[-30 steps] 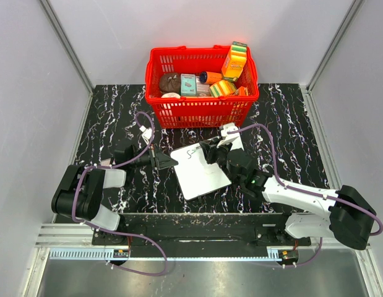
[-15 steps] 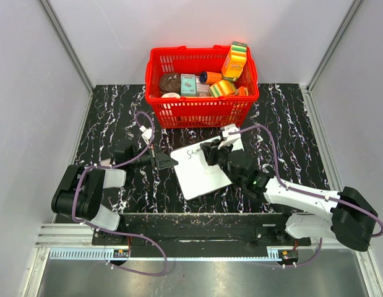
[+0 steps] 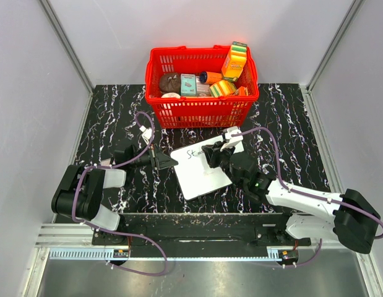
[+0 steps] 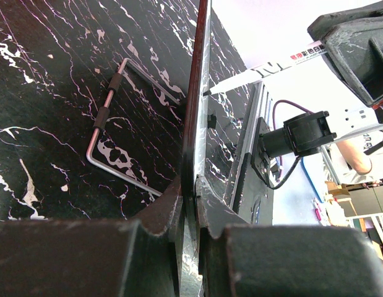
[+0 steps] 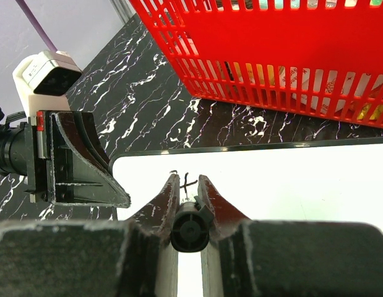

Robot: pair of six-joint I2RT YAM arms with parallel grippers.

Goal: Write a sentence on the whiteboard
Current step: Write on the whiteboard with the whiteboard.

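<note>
One whiteboard (image 3: 200, 174), one marker (image 4: 265, 70), one red basket (image 3: 200, 106)

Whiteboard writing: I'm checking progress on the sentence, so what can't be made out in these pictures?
Top view: the writing is small but readable; the right gripper covers the whiteboard beside it.
Left wrist view: the whiteboard is edge-on, face hidden.
Right wrist view: the marker hides its own tip; the whiteboard's right side is cut off.

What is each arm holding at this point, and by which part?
The left gripper clamps the whiteboard by its left edge, jaws shut on it. The right gripper holds a marker around its barrel, tip toward the board.
</note>
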